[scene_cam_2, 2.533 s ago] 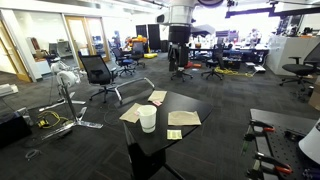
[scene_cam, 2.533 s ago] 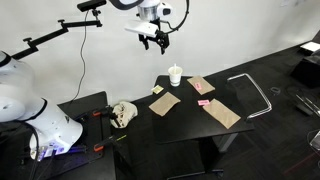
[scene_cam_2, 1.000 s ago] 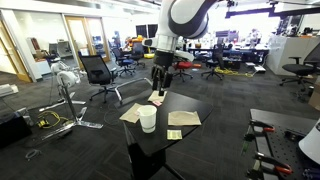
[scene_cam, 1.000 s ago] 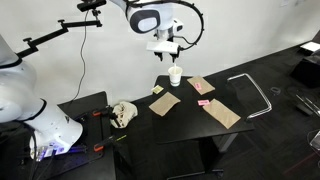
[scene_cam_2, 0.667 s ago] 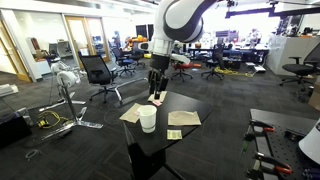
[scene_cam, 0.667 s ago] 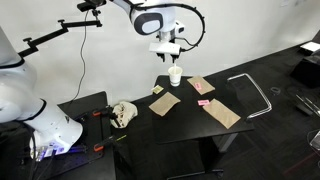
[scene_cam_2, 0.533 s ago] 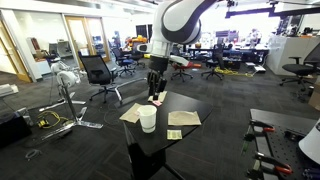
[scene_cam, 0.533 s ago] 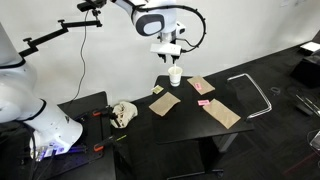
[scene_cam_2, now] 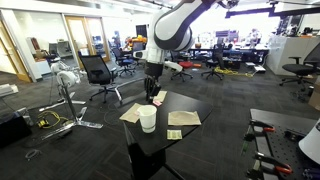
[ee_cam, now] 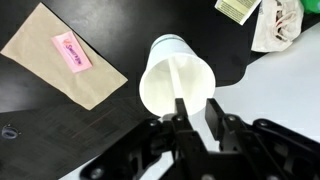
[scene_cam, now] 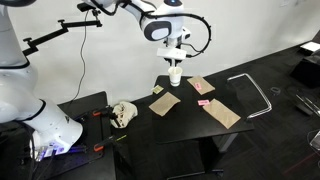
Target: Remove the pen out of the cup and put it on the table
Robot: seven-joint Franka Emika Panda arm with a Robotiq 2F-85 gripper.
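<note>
Wrist view: tool (ee_cam: 197, 112) poised right over the white cup (ee_cam: 158, 92) on the black bench (ee_cam: 60, 130).

The pen (ee_cam: 172, 76), pale and thin, leaned inside the cup near frame centre, its lower end running under one finger (ee_cam: 183, 108). The fingers stood with only a narrow gap between them at the cup's rim, and I could not tell whether they were clenched on the pen. A brown napkin (ee_cam: 40, 45) with a pink sweetener packet on it lay at upper left, apart from the cup. In both exterior views the tool (scene_cam: 175, 62) (scene_cam_2: 152, 97) hung just above the cup (scene_cam: 175, 76) (scene_cam_2: 148, 119).
</note>
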